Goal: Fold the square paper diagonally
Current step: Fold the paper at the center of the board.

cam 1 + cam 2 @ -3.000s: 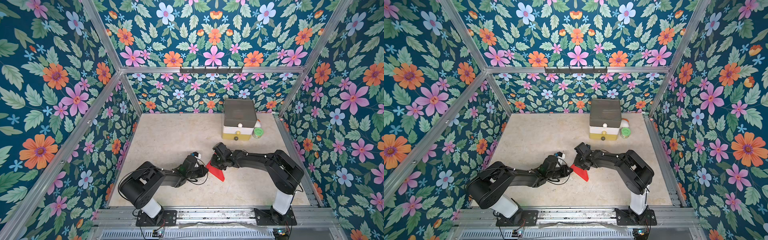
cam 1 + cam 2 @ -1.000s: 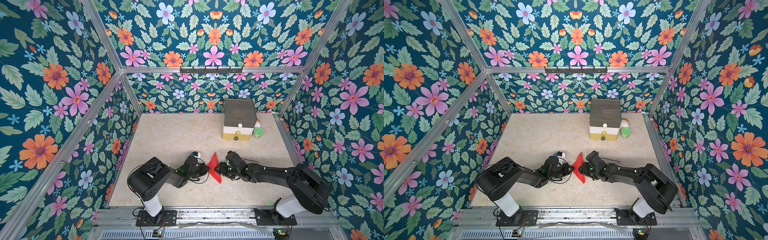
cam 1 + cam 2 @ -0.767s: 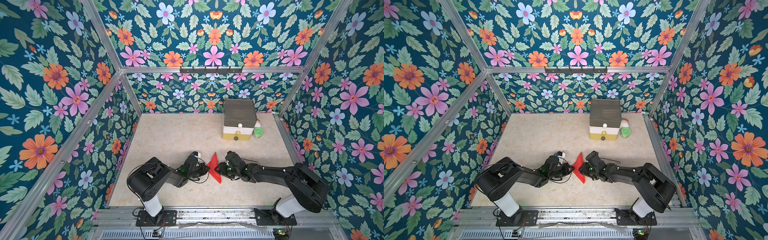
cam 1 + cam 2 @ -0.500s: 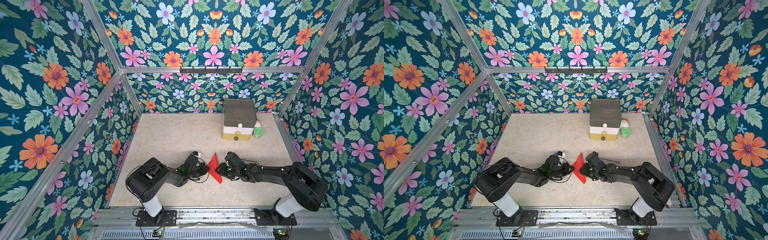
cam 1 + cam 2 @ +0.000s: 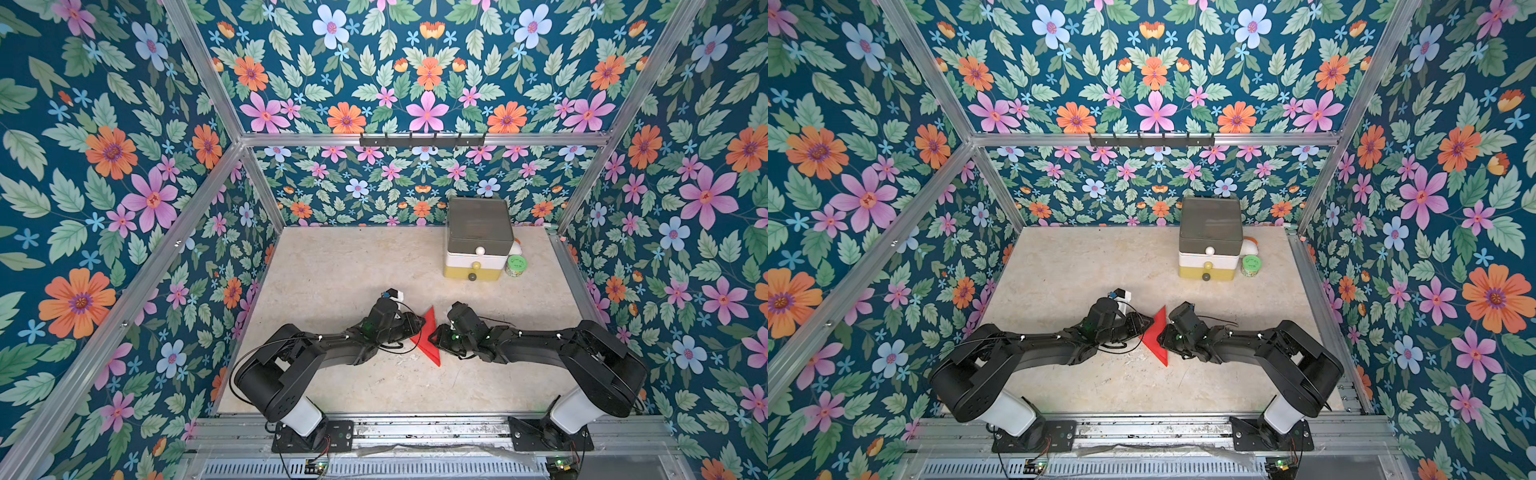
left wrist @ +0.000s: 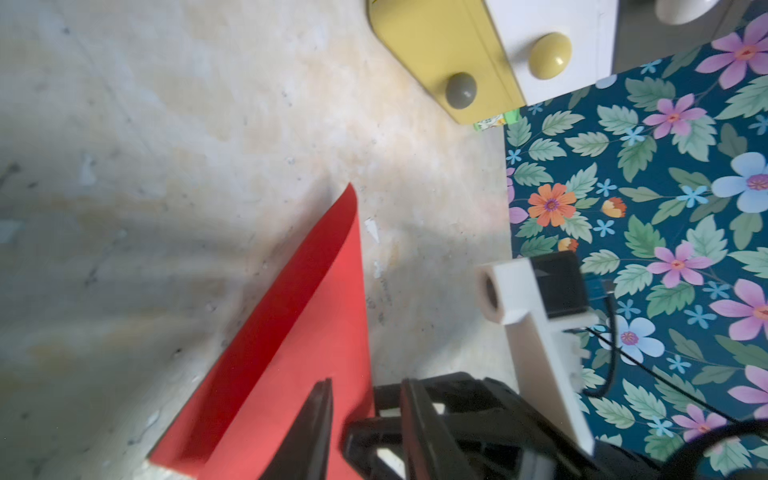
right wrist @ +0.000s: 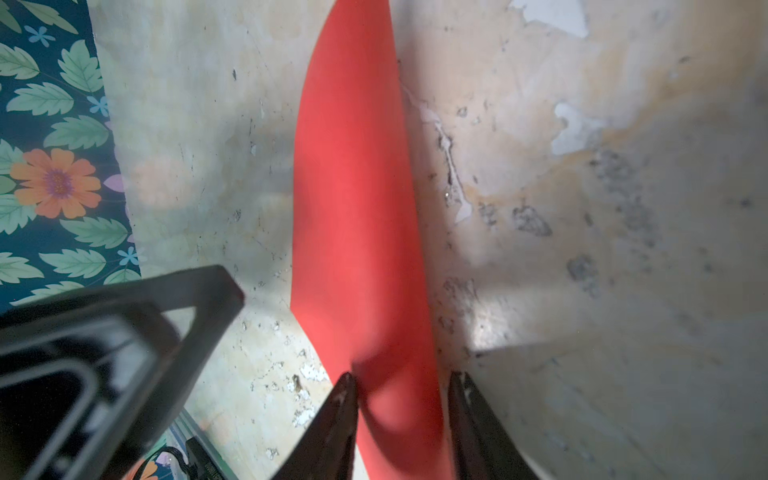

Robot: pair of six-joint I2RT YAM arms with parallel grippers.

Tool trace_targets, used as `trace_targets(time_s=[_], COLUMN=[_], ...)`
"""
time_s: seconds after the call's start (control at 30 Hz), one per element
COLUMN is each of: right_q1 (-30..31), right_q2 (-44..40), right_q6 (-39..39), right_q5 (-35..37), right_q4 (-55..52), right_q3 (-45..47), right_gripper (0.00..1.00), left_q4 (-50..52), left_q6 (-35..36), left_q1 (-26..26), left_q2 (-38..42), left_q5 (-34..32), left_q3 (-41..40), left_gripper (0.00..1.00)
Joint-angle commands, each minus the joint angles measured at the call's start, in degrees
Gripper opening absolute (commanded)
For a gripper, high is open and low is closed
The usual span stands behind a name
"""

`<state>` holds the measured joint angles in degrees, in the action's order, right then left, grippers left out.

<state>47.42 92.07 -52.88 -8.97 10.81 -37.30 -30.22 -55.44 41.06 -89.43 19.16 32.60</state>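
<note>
- red paper (image 5: 424, 332) is lying as a folded triangle on the table (image 5: 332, 266), between both arm tips
- left gripper (image 6: 368, 382) is sitting narrowly parted at its edge
- right gripper (image 7: 401, 374) is straddling it, jaws partly apart

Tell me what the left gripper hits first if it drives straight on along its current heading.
The square paper: in a top view the left gripper points straight at it, tips at its near edge, possibly touching. Just beyond the sheet is the right gripper, facing back.
</note>
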Motion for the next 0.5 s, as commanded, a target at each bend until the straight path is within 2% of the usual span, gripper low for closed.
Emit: trace_targets(time_s=[0.0, 0.13, 0.2, 0.47], right_q1=[0.0, 0.0, 0.1, 0.2], right_q2=[0.5, 0.8, 1.0, 1.7], right_q6=[-0.3, -0.9, -1.1, -1.0], right_q5=[0.8, 1.2, 1.2, 1.9], right_q4=[-3.7, -4.3, -4.4, -6.4], right_q3=[0.0, -0.3, -0.4, -2.2], right_gripper=[0.42, 0.41, 0.41, 0.41], left_q4=[4.9, 2.2, 0.6, 0.7], left_q6=[2.2, 1.1, 0.6, 1.6], left_q1=[-0.9, -4.0, -4.7, -4.8], left_q2=[-0.4, -3.3, -3.7, 0.7], left_q5=[-2.5, -1.0, -0.2, -1.7], left_q3=[0.0, -2.5, -3.4, -4.8], left_gripper=[0.33, 0.21, 0.20, 0.37])
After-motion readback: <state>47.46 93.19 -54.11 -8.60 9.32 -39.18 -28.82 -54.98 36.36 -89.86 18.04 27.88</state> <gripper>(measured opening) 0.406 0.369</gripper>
